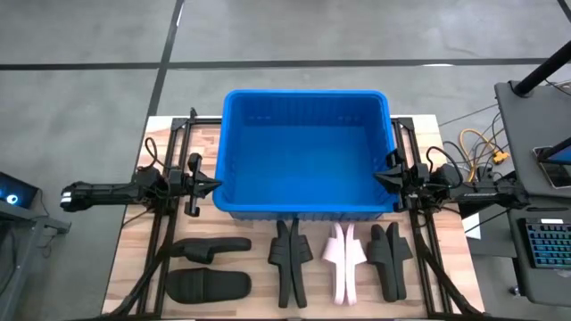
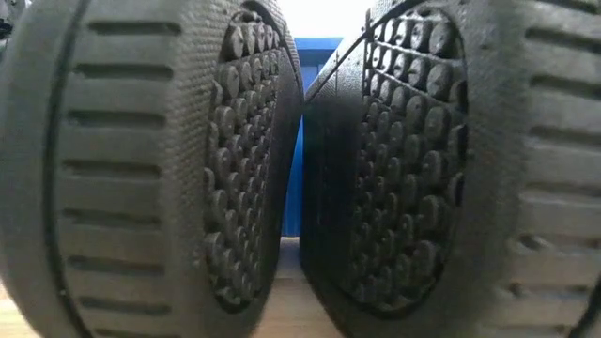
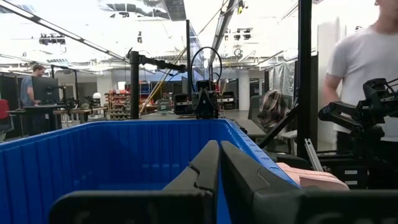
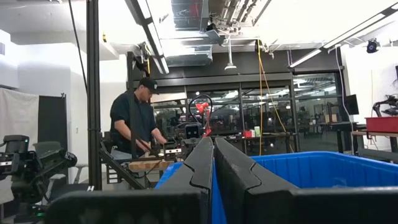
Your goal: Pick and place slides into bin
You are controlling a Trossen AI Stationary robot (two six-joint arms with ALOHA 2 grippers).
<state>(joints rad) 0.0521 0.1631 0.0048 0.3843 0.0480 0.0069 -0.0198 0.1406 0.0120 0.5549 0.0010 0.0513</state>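
Observation:
The blue bin [image 1: 306, 152] stands in the middle of the table, toward its far edge. Several black slides lie in a row along the near edge: two [image 1: 210, 250] [image 1: 210, 285] at the left, others [image 1: 290, 259] [image 1: 390, 254] standing on their side edges. Two pale pink slides stand between those. The low view is filled by two black ribbed soles [image 2: 150, 169] [image 2: 441, 169]. My left gripper [image 1: 217, 185] [image 3: 219, 144] hovers shut at the bin's left wall. My right gripper [image 1: 379, 176] [image 4: 214, 140] hovers shut at the bin's right wall.
Black frame rails [image 1: 169, 160] [image 1: 419, 143] run along both sides of the bin. Cables [image 1: 477, 147] and a keyboard [image 1: 546, 245] lie off the table's right. A person in a white shirt [image 3: 360, 62] and another in dark clothes [image 4: 134, 127] stand beyond the table.

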